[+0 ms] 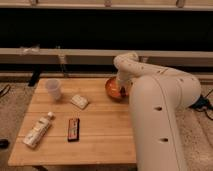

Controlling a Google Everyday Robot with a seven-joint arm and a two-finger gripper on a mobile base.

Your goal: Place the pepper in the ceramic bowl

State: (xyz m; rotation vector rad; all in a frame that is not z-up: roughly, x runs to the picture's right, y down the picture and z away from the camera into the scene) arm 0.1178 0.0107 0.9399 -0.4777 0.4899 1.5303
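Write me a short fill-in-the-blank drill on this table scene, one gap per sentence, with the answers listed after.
1. The gripper reaches down over the orange-red ____ at the table's right edge.
2. The white cup stands near the table's back ____ corner.
3. The dark rectangular bar lies just to the right of the white ____ lying on its side.
4. The small pale packet sits between the cup and the ____.

Answers: bowl; left; bottle; bowl
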